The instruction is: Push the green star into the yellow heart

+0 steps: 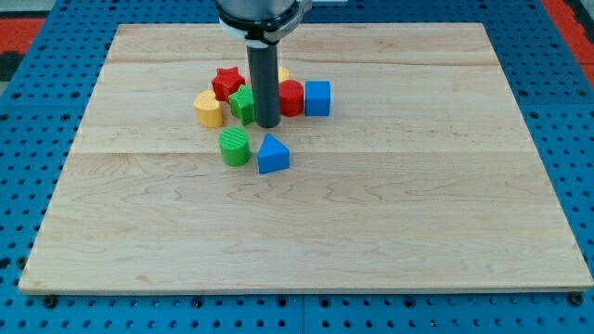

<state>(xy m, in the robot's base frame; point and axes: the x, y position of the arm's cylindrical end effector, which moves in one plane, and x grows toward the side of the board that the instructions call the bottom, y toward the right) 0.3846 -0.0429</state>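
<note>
Light wooden board (371, 232) carrying clustered blocks: yellow heart (209, 109), red star (226, 82), green star (243, 105), blue cube (317, 97), green cylinder (235, 147), blue triangle (273, 154).

You are looking at a robot laboratory bench. The pale wooden board (306, 204) lies on a blue perforated metal table (557, 83) with regular holes, a red mat (23, 23) shows in the corners, and small coloured plastic blocks (317, 97) serve as test pieces.
</note>
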